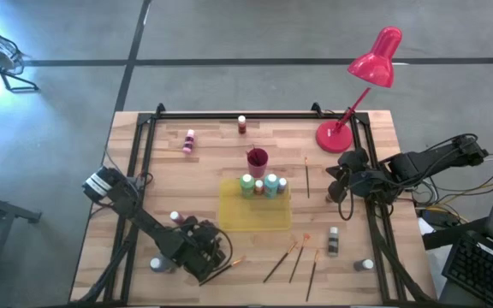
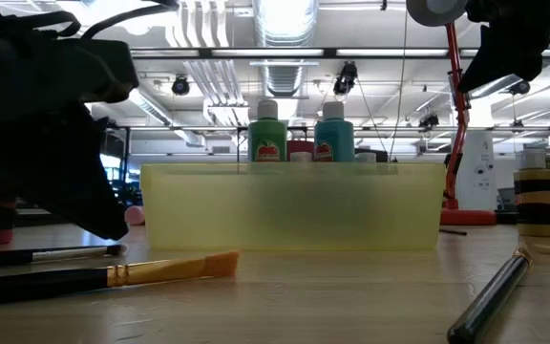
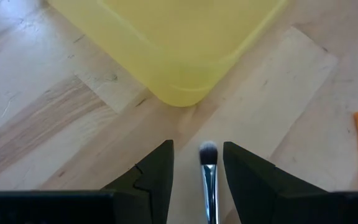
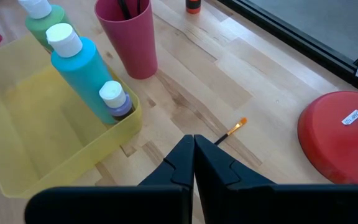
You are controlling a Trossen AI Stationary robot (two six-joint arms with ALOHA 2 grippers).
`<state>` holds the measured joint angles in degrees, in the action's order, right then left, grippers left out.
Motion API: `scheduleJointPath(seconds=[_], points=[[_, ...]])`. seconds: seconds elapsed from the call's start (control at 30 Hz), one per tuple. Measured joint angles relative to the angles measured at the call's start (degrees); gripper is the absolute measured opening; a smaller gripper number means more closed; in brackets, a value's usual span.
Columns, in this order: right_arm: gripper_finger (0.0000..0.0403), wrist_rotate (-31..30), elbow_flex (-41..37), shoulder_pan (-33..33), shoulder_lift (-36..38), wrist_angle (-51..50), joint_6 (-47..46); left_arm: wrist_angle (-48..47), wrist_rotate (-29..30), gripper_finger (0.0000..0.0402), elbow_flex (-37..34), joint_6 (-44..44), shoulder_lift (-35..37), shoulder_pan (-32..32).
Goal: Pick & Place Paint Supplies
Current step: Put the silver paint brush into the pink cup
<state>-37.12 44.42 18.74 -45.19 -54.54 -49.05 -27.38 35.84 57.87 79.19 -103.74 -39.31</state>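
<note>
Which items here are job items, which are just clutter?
Job: paint bottles in the yellow tray; loose bottles; brushes; magenta cup; the brush between the left gripper fingers.
Clutter: red lamp.

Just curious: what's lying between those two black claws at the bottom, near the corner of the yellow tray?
A thin brush with a soft grey tip lies between the left gripper's open fingers, pointing toward the tray. The left wrist view shows it.
</note>
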Motion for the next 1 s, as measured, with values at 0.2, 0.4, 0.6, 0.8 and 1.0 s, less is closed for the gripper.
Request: scheduleJointPath(seconds=[0.2, 0.4, 0.6, 0.8, 1.0], points=[[0.0008, 0.0, 0.0, 0.0, 0.0, 0.0, 0.02, 0.32, 0.23, 0.0145, 0.0, -1.24, 0.0, 0.48], [0.0008, 0.0, 0.0, 0.0, 0.0, 0.0, 0.02, 0.89, -0.5, 0.0145, 0.0, -3.11, 0.0, 0.95], [0.0008, 0.0, 0.0, -0.02, 0.0, 0.02, 0.02, 2.92, -2.33, 0.0145, 0.0, -5.2, -1.89, 1.47], [0.0008, 0.02, 0.0, 0.0, 0.0, 0.2, 0.0, 3.43, -1.9, 0.0143, 0.07, -5.04, -2.54, 1.59], [0.0008, 0.02, 0.0, 0.0, 0.0, 0.28, 0.0, 3.32, -2.06, 0.0095, 0.07, -4.13, -2.6, 1.67]])
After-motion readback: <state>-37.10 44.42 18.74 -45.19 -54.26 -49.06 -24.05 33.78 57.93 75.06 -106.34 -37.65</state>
